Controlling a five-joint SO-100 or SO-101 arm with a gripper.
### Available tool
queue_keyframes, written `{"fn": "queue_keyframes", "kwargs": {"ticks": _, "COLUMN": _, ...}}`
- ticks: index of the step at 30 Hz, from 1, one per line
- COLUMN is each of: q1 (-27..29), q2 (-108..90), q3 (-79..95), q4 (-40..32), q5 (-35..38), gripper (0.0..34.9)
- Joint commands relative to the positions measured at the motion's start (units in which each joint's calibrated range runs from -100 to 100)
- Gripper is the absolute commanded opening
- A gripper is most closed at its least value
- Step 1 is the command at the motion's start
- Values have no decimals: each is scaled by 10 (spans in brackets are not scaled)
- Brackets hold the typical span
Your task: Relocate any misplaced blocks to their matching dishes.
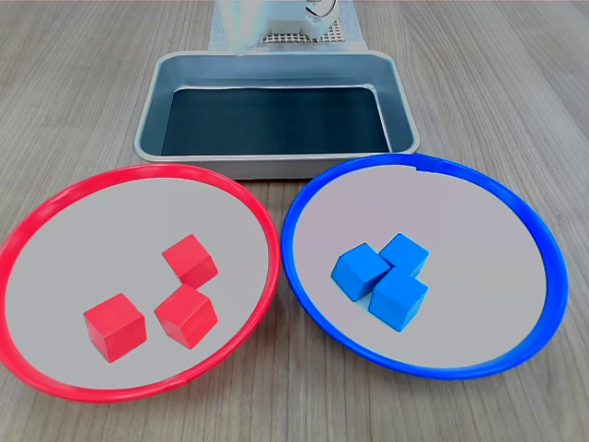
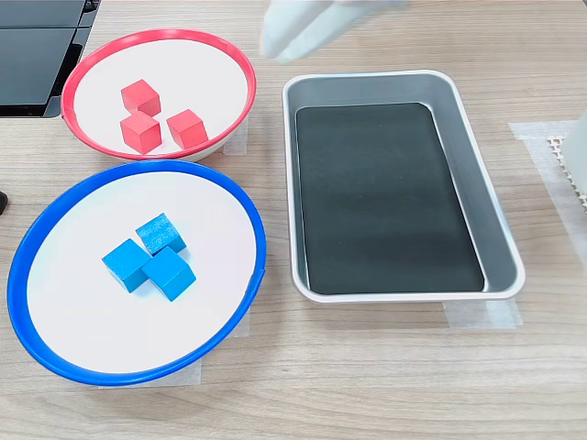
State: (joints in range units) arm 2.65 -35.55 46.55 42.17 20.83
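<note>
Three red blocks (image 1: 190,261) lie in the red-rimmed dish (image 1: 110,230) on the first exterior view's left. Three blue blocks (image 1: 398,300) are clustered touching one another in the blue-rimmed dish (image 1: 469,230) on that side's right. The second exterior view shows the same: red blocks (image 2: 140,131) in the red dish (image 2: 197,69), blue blocks (image 2: 147,264) in the blue dish (image 2: 101,330). No block lies outside its colour's dish. My gripper (image 2: 298,32) is a white blur high over the table beyond the tray, away from both dishes. Its jaws are too blurred to read.
A rectangular grey metal tray (image 1: 152,101) with a dark floor and nothing in it stands behind the dishes, also in the second exterior view as the tray (image 2: 500,238). The arm's white base (image 1: 267,23) stands just beyond it. A dark device (image 2: 37,46) sits at the second exterior view's upper left.
</note>
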Motion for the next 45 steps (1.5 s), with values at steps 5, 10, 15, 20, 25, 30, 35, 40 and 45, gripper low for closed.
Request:
{"fn": "queue_keyframes", "kwargs": {"ticks": 5, "q1": 7, "q2": -294, "q3": 259, "q4": -67, "q5": -71, "gripper": 4}}
{"fn": "queue_keyframes", "kwargs": {"ticks": 10, "q1": -3, "q2": -407, "q3": 340, "q4": -59, "q5": -137, "gripper": 4}}
{"fn": "queue_keyframes", "kwargs": {"ticks": 15, "q1": -16, "q2": -468, "q3": 401, "q4": -60, "q5": -191, "gripper": 4}}
{"fn": "queue_keyframes", "kwargs": {"ticks": 20, "q1": -21, "q2": -540, "q3": 459, "q4": -24, "q5": -209, "gripper": 4}}
{"fn": "queue_keyframes", "kwargs": {"ticks": 25, "q1": -21, "q2": -580, "q3": 483, "q4": 24, "q5": -211, "gripper": 4}}
{"fn": "queue_keyframes", "kwargs": {"ticks": 30, "q1": -27, "q2": -613, "q3": 505, "q4": 59, "q5": -213, "gripper": 4}}
{"fn": "queue_keyframes", "kwargs": {"ticks": 35, "q1": -23, "q2": -634, "q3": 524, "q4": 83, "q5": -213, "gripper": 4}}
{"fn": "queue_keyframes", "kwargs": {"ticks": 40, "q1": -26, "q2": -634, "q3": 525, "q4": 85, "q5": -217, "gripper": 4}}
{"fn": "queue_keyframes", "kwargs": {"ticks": 45, "q1": -23, "q2": -634, "q3": 526, "q4": 84, "q5": -220, "gripper": 4}}
